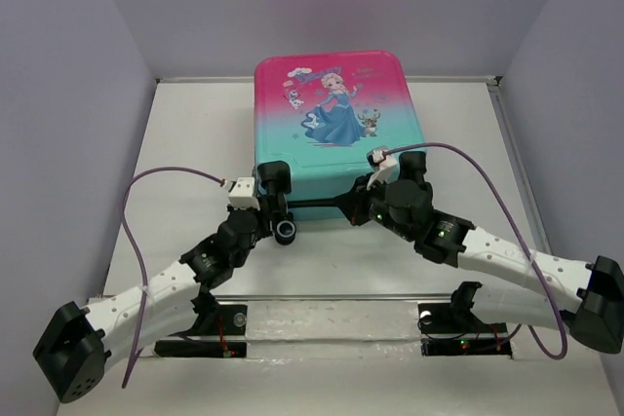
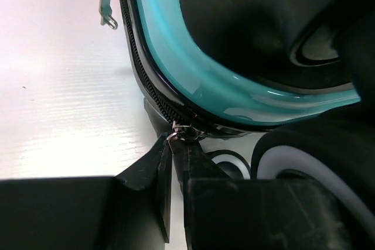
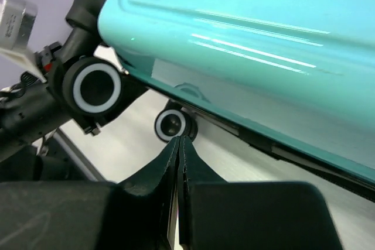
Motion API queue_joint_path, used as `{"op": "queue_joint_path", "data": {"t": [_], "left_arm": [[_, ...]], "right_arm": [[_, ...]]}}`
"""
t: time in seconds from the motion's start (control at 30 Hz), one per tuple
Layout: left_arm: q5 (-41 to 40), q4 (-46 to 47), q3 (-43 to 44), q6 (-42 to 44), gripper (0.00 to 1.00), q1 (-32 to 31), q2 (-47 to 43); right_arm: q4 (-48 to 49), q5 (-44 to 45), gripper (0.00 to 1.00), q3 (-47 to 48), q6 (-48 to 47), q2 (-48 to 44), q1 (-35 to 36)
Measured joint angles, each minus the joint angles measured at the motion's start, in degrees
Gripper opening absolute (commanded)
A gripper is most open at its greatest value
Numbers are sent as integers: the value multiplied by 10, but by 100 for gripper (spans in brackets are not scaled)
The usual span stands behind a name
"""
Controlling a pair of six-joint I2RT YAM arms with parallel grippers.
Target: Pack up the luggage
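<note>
The luggage [image 1: 334, 124] lies flat at the middle of the table, printed front up, black wheels [image 1: 285, 231] at its near left corner. My left gripper [image 1: 274, 204] is at that corner. In the left wrist view it [image 2: 178, 139] is shut on a small metal zipper pull [image 2: 183, 132] on the black zipper track under the teal shell [image 2: 193, 80]. A second zipper pull [image 2: 107, 5] hangs farther along the track. My right gripper [image 1: 351, 204] is by the luggage's near edge. In the right wrist view it [image 3: 179, 140] is shut and empty, just below the teal shell [image 3: 246, 45], pointing toward a wheel [image 3: 171, 124].
Grey walls [image 1: 107, 241] rim the table on the left, right and back. The left arm's wrist and its camera [image 3: 17, 21] show at the left of the right wrist view, close to a larger wheel [image 3: 92, 88].
</note>
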Motion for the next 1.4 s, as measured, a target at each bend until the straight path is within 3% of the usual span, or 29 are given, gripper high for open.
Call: {"op": "queue_joint_path", "data": {"t": [0.03, 0.07, 0.13, 0.2, 0.5, 0.97, 1.17, 1.4], "left_arm": [[2, 0, 0, 0, 6, 0, 0], [4, 1, 0, 0, 6, 1, 1], [8, 5, 0, 0, 6, 3, 5], [11, 10, 0, 0, 6, 3, 14], [29, 32, 8, 0, 6, 6, 40], [33, 35, 8, -16, 6, 20, 36], [49, 35, 8, -16, 6, 16, 34], [60, 35, 8, -16, 6, 14, 34]], "right_arm": [[-7, -9, 50, 3, 0, -4, 0], [-10, -21, 75, 7, 1, 0, 0], [-17, -38, 89, 19, 8, 15, 0], [-16, -56, 96, 34, 14, 41, 0], [63, -131, 99, 126, 56, 185, 3], [315, -231, 99, 83, 212, 236, -23], [326, -189, 99, 45, 260, 204, -21], [263, -53, 100, 37, 295, 183, 18]]}}
